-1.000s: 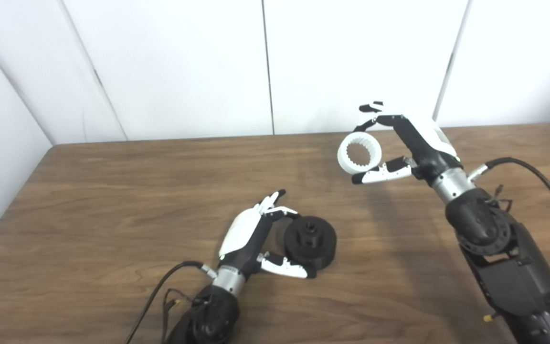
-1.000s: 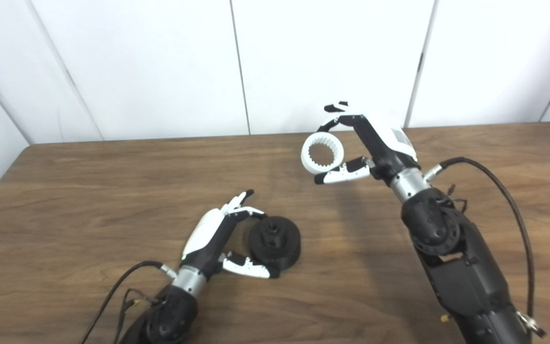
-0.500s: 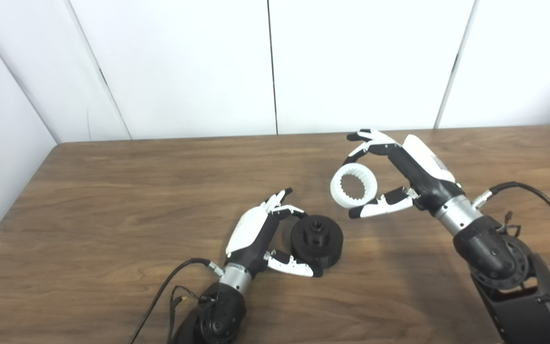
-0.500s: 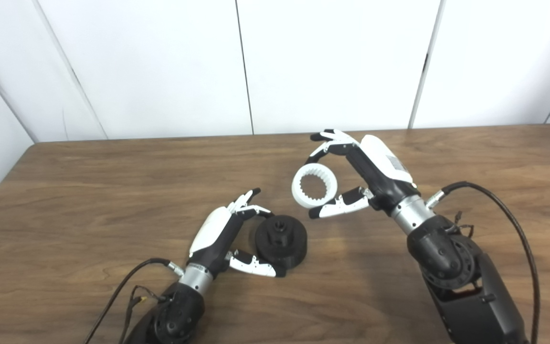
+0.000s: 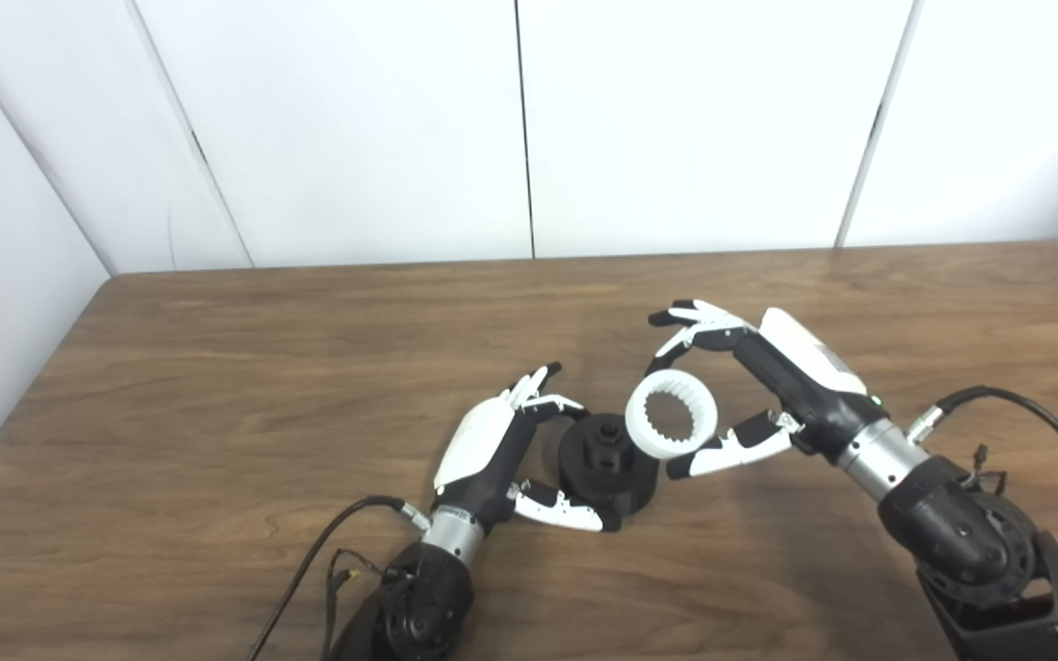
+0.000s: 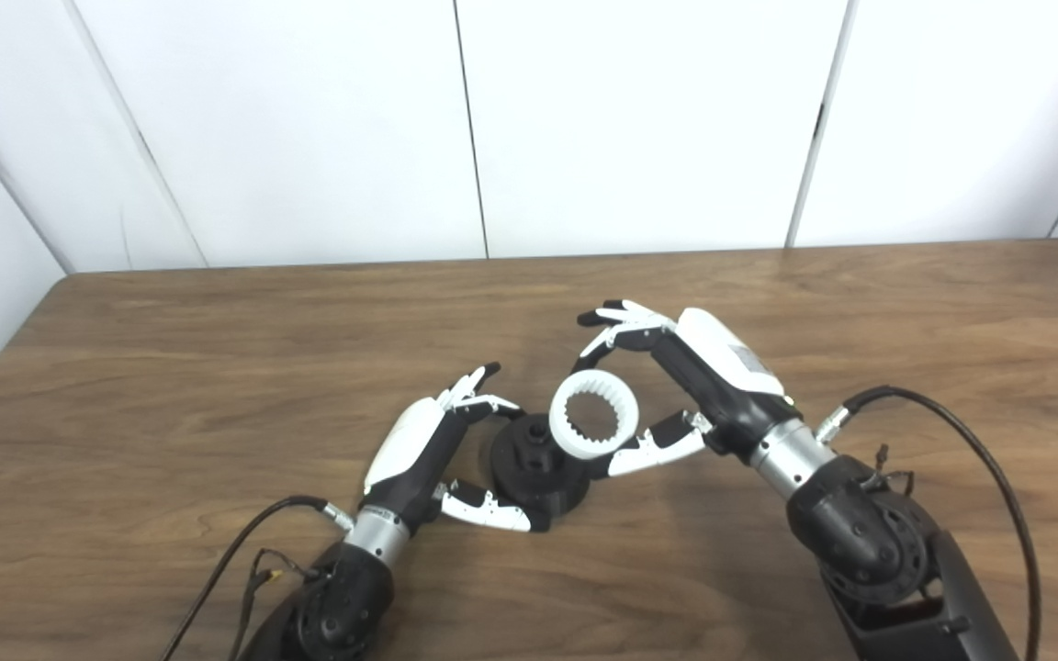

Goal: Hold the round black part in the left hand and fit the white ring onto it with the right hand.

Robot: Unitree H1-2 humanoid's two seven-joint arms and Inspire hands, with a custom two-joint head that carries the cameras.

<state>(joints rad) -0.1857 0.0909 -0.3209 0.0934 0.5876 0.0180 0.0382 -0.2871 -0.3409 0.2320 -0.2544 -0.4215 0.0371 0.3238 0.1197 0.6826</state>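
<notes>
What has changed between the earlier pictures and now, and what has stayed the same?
The right hand, shut on the white ring, has come down and toward the left hand, so the ring now hangs close beside the round black part, not yet fitted on it. Nothing was taken or let go. The left hand still holds the black part on the table, in the same place.

Both head cameras look down and forward from the near side across the wooden table (image 5: pixel 217 367) toward the white wall panels (image 6: pixel 639 119). They sit side by side, sharing almost the whole tabletop.
</notes>
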